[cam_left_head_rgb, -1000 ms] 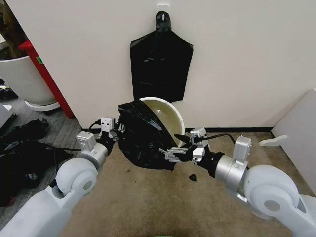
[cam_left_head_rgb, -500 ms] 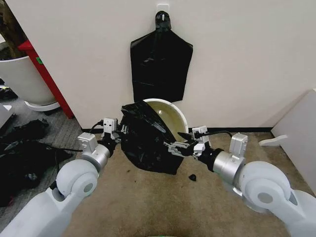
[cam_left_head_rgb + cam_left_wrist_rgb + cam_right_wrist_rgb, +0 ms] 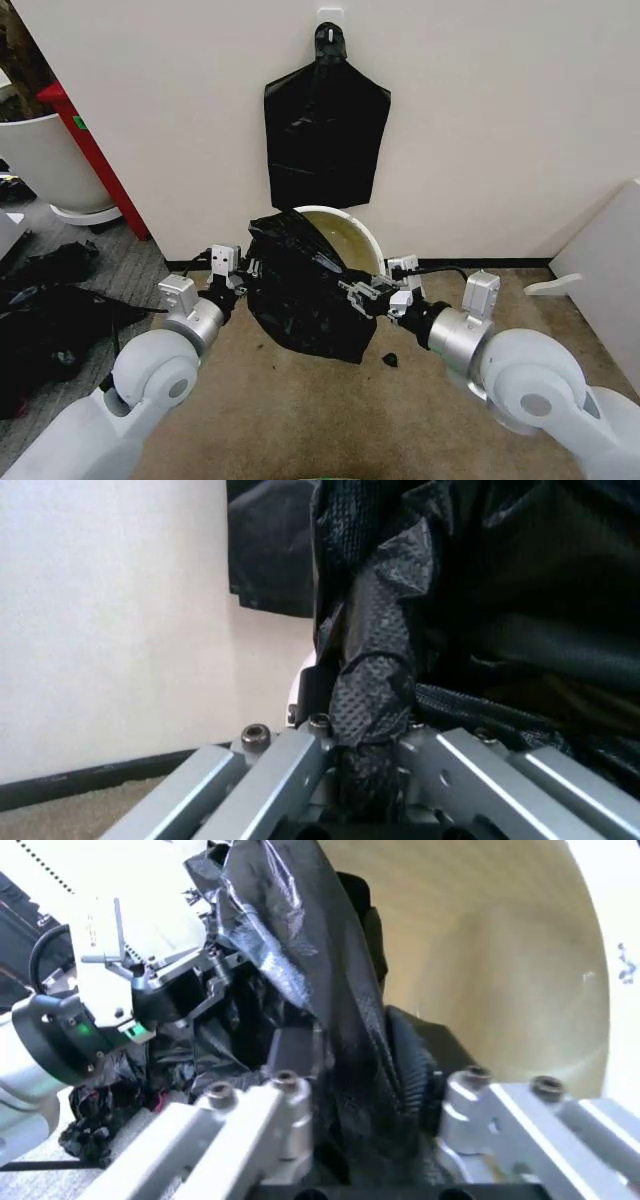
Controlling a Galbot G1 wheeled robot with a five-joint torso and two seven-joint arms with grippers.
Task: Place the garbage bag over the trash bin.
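Observation:
The cream-white trash bin [image 3: 352, 232] stands against the wall, its opening tipped toward me. The glossy black garbage bag [image 3: 300, 300] is stretched over the bin's left side and front, and the right part of the opening stays uncovered. My left gripper [image 3: 243, 272] is shut on the bag's left edge; the left wrist view shows the bunched bag [image 3: 372, 675] pinched in the left gripper [image 3: 362, 739]. My right gripper [image 3: 362, 293] is closing on the bag's right edge at the bin's front rim. The right wrist view shows the right gripper [image 3: 350, 1095] closing on the bag [image 3: 300, 937] beside the bin's inside [image 3: 500, 967].
A flat black sheaf of bags [image 3: 325, 130] hangs on the wall above the bin. At far left are a large white tub [image 3: 45, 160], a red post [image 3: 95, 150] and black plastic heaps [image 3: 50, 310]. A small black scrap [image 3: 391, 358] lies on the carpet. A white panel [image 3: 605, 270] leans at right.
Both grippers have stayed about where they were with the bag. The right gripper has gone from open to closing at the bin's front rim, and the bag now hangs lower across the front.

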